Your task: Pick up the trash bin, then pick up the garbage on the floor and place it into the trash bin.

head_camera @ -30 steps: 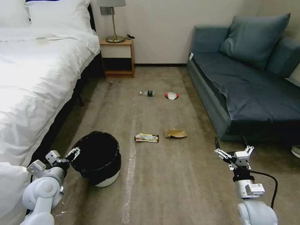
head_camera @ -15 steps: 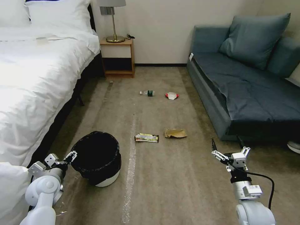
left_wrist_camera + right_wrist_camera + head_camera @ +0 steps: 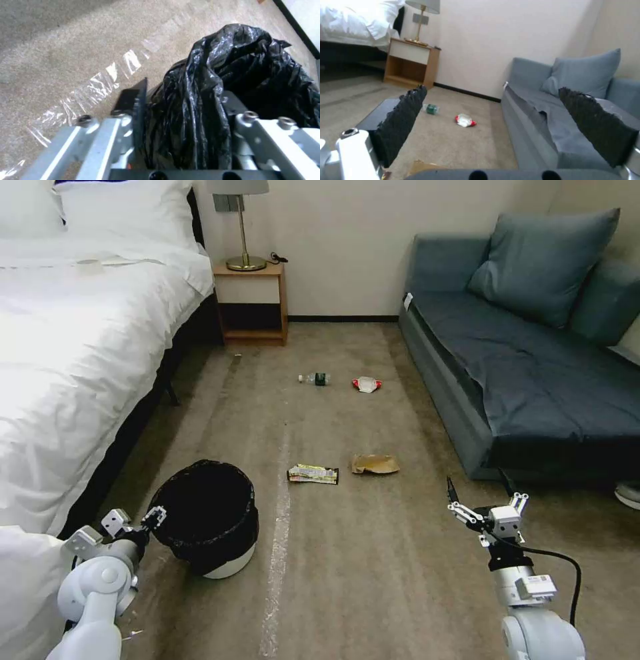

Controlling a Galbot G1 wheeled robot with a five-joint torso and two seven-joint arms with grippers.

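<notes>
**Step in hand: securing the trash bin, left arm**

Nearest you, the left hand [image 3: 133, 522] was at the near-left rim of the trash bin [image 3: 208, 513], which stood upright on the carpet beside the bed [image 3: 73, 380]. In the left wrist view its two fingers [image 3: 141, 100] straddled a bunched fold of the black liner [image 3: 206, 95], one on each side. Whether they had fully clamped it could not be told; the bin's base appeared to rest on the floor, so judge the pick-up as not yet complete.

The right hand [image 3: 483, 507] hovered above the carpet near the sofa [image 3: 533, 400], fingers spread wide and holding nothing.

Beyond the bin, the yellow-green wrapper [image 3: 313, 474] and the tan paper [image 3: 375, 464] lay side by side, slightly apart. Farther off, toward the nightstand [image 3: 252, 303], lay the clear bottle [image 3: 315, 379] and the red-and-white wrapper [image 3: 366, 384].

For the next move, you would need a firm grip on rim and liner together, not on loose plastic alone, then a level lift. All four items remained to be collected.
</notes>
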